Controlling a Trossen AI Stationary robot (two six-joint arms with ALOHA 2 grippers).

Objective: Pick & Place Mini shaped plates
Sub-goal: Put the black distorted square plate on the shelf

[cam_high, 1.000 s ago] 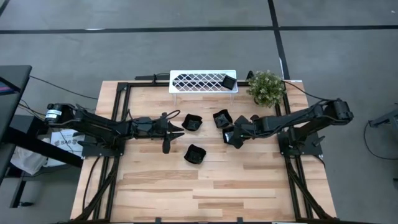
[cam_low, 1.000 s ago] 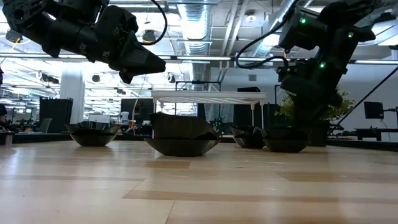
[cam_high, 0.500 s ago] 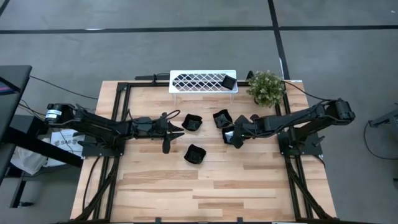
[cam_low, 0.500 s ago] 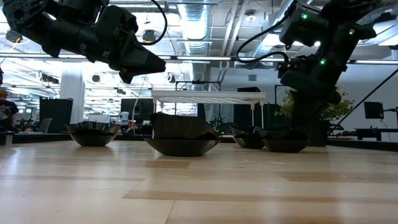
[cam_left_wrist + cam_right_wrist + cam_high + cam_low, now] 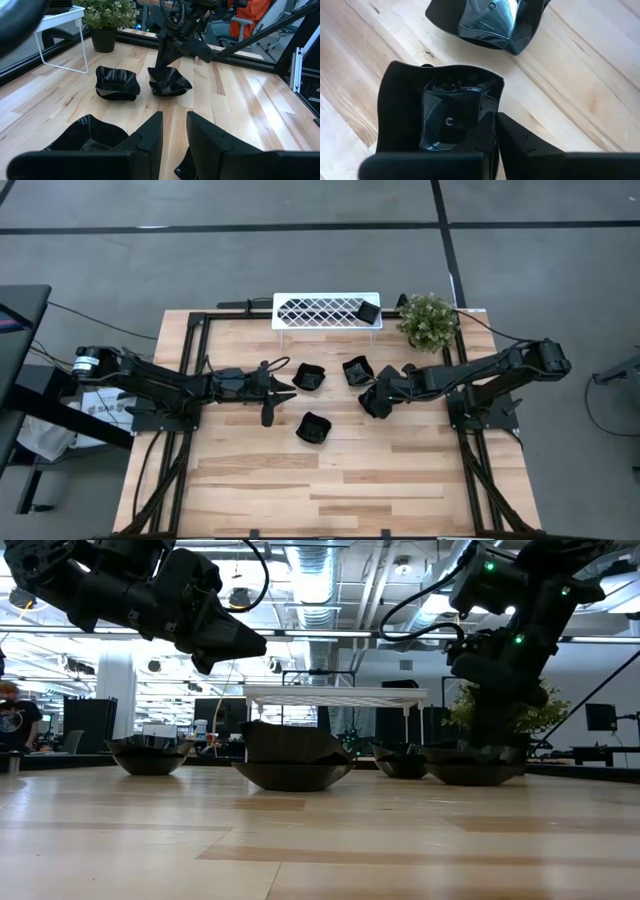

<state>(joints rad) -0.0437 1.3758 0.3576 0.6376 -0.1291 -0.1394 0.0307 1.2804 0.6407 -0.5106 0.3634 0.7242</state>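
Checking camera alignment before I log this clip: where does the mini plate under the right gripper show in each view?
High view: plate right of centre, right gripper shut on its rim.
Low view: plate at the right, on the table under the arm.
Left wrist view: farther plate, the arm above it.
Right wrist view: plate at the lower left.
Shared landmark: potted plant; absent from the right wrist view.

Lighting is even and bright from overhead; the ceiling lights glare in the low view, leaving the arms as dark silhouettes. Soft highlights show on the glossy plates. The nearest gripper fingers are out of focus.
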